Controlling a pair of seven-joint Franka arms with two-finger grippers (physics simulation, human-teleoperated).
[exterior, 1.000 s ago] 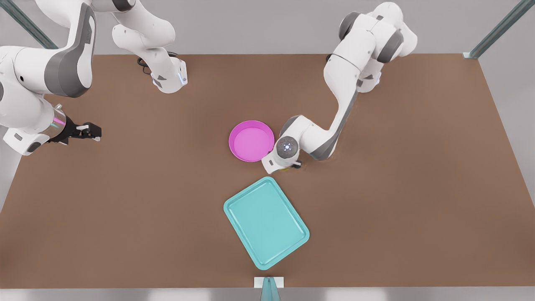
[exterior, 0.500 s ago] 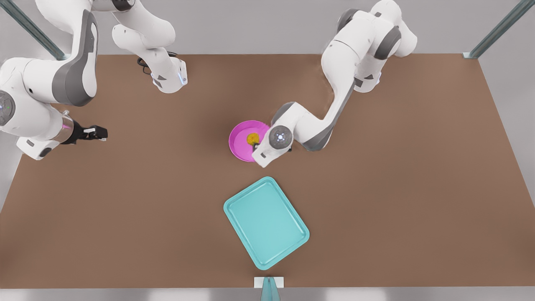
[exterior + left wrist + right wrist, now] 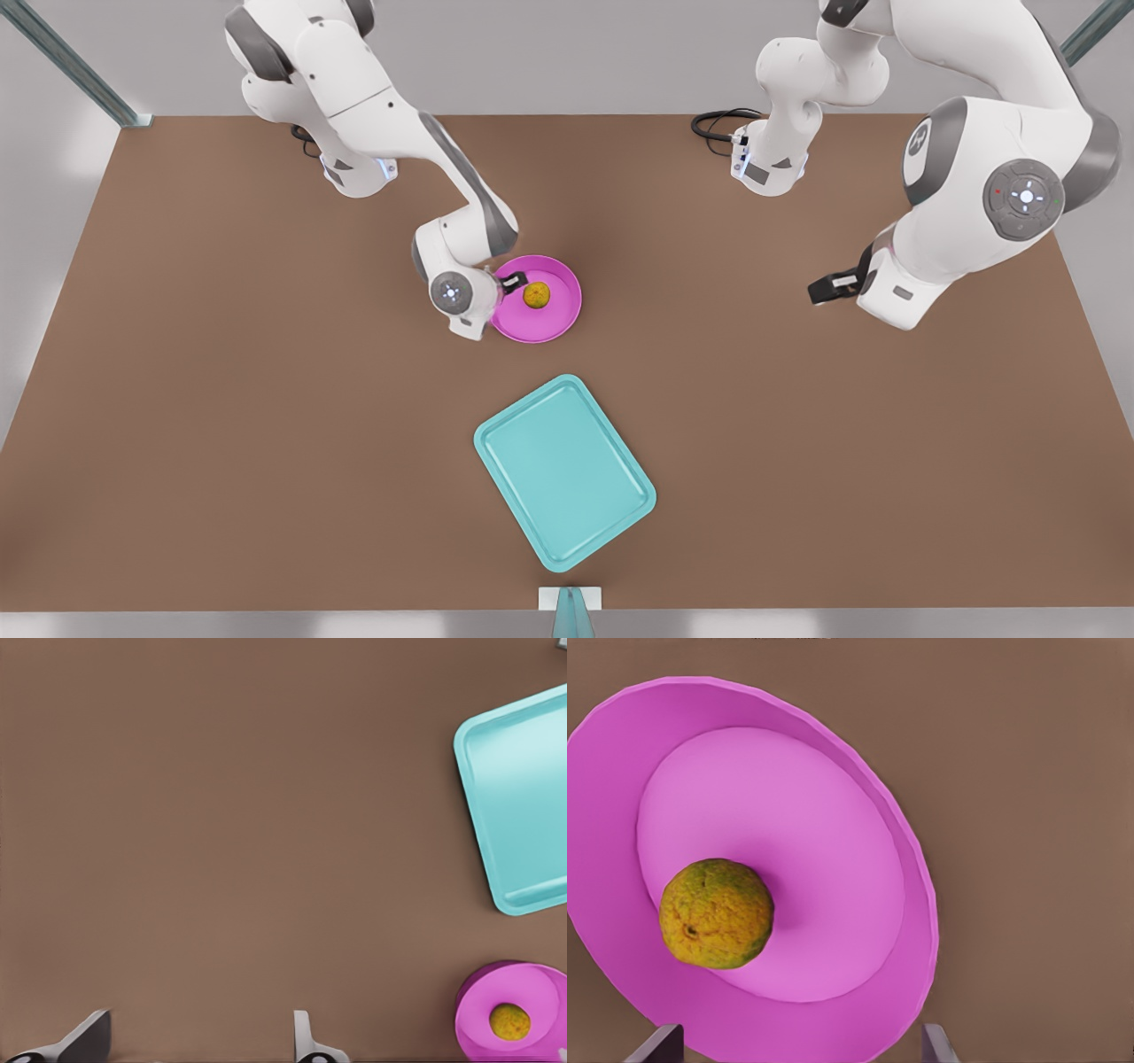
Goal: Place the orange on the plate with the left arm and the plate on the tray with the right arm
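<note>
Orange (image 3: 536,295): sits inside the plate (image 3: 560,321), near its middle, touching the dish floor; it is round with nothing holding it, so I judge it will roll if the plate tips or jerks
Plate: lies flat on the brown table (image 3: 266,443), well apart from the tray (image 3: 564,470), which is toward the front view's lower edge
Handling: I judge the plate stiff, light and smooth, so best pinched at the raised rim and carried level and slowly
Right gripper (image 3: 513,283): at the plate's rim on the front view's left side; in the right wrist view its fingertips (image 3: 657,1047) are spread to either side of the near rim, not closed on it
Left gripper (image 3: 826,288): waits well off at the front view's right, above bare table, fingers (image 3: 87,1038) apart and holding nothing
</note>
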